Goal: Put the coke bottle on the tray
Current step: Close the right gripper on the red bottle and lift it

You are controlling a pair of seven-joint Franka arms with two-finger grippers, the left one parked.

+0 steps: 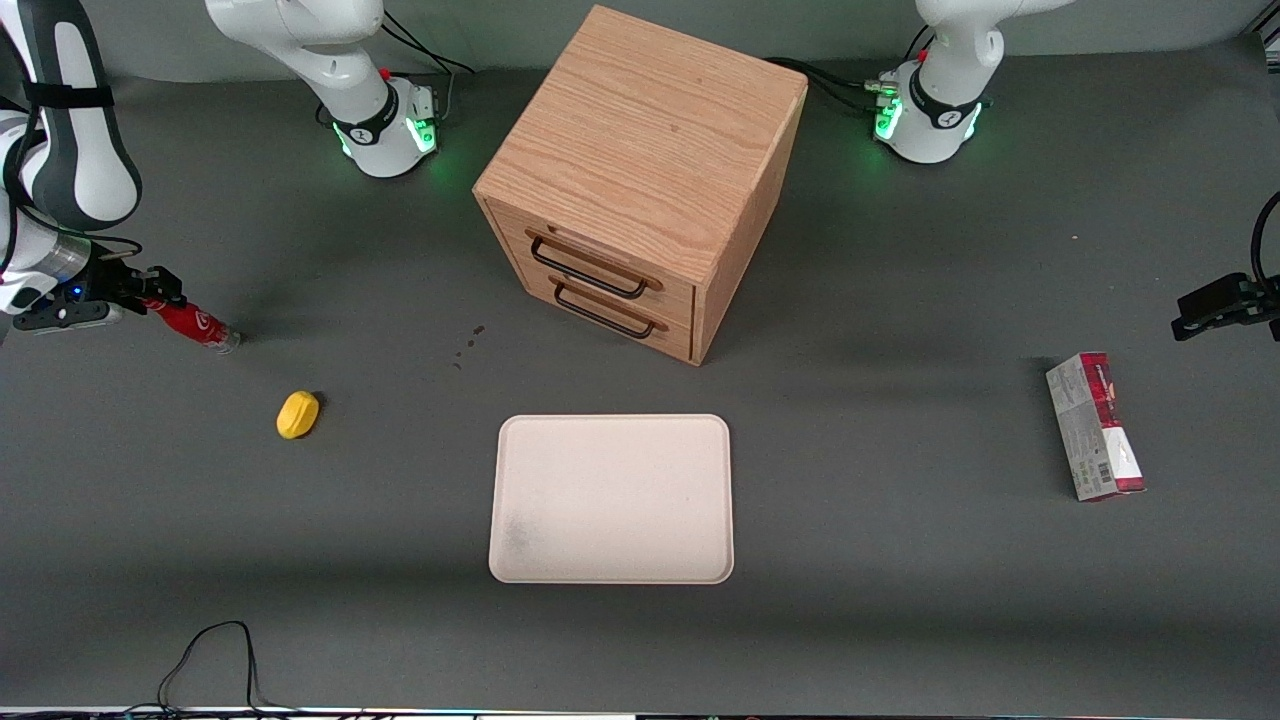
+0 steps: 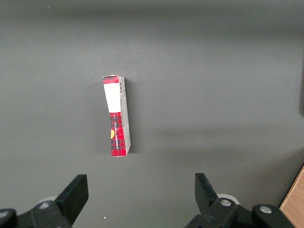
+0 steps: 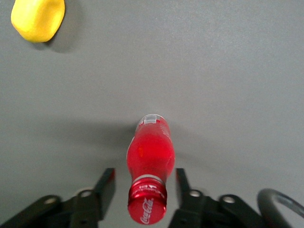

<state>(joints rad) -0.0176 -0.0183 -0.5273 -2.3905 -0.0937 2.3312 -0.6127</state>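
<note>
The gripper is well above the working arm's end of the bench, its fingers spread a little wider than the coke bottle and flanking its neck without pressing on it. The bottle is standing upright on the bench, clear base down. The lemon is lying nearer the camera. The tray is resting well apart, in front of the wooden cabinet.
</note>
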